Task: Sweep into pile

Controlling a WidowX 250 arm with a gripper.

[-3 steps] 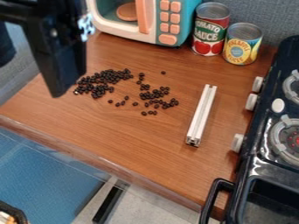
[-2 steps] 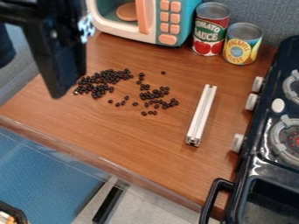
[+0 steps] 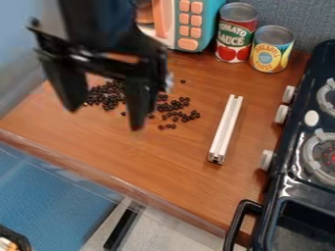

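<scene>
While the jaws are spread apart, the gripper (image 3: 104, 118) and the beans (image 3: 108, 96) are seen left of the bar (image 3: 226, 130); for a clean sweep, the bar is best gripped squarely mid-length, then drawn low and level.

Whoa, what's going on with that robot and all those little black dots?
The robot's gripper is above the counter, open and holding nothing. The little black beads lie scattered in loose clumps, not yet swept into one pile. A white bar lies near them on the counter, with nothing touching the bar from above.
</scene>
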